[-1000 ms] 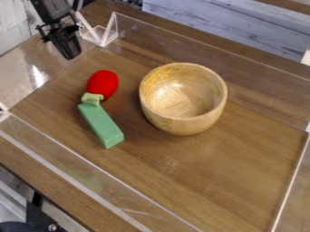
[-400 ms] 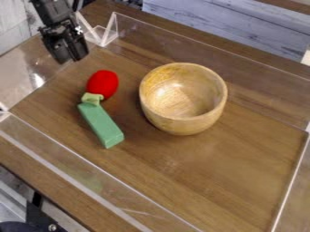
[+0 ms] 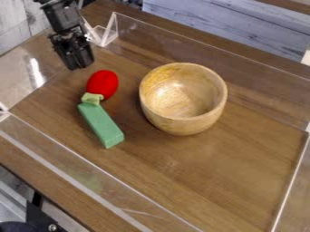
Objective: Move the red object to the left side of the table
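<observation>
The red object (image 3: pixel 103 83) is a small rounded red toy fruit lying on the brown table (image 3: pixel 206 177), left of centre, with its green end toward the block. My gripper (image 3: pixel 72 60) hangs just above and behind it, up and to the left in the camera view, pointing steeply down. Its two dark fingers stand apart with nothing between them, so it is open. It does not touch the fruit.
A green rectangular block (image 3: pixel 101 124) lies right in front of the fruit, nearly touching it. A wooden bowl (image 3: pixel 183 98) stands to the right. Low clear plastic walls (image 3: pixel 49 159) border the tabletop.
The gripper has come down and slightly right toward the red fruit, and its fingers have spread apart. Fruit, block and bowl have not moved.
</observation>
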`<state>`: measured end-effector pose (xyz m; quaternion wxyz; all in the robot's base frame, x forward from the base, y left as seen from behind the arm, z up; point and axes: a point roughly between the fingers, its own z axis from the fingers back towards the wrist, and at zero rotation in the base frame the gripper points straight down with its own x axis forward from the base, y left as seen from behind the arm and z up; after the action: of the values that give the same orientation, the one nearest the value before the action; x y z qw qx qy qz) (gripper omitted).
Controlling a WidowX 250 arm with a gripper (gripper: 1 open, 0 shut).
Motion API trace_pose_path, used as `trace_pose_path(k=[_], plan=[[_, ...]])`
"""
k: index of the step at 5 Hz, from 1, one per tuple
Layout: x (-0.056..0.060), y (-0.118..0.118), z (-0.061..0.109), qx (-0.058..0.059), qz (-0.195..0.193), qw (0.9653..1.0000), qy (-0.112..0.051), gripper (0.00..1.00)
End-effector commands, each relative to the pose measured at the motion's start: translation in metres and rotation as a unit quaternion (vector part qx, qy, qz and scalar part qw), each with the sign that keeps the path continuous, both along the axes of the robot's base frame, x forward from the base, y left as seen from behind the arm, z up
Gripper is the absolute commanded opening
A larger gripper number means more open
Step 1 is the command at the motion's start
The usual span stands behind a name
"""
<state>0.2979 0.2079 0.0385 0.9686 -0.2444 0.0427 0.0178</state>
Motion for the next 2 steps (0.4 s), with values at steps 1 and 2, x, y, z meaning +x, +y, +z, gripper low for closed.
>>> trace_pose_path(k=[1,2], plan=[[0.0140,0.0075,0.0197,0.023,0.026,0.9992,-0.022,1.00],[0.0227,0.0068,0.0258,0.028,0.048,0.9981,-0.026,1.00]])
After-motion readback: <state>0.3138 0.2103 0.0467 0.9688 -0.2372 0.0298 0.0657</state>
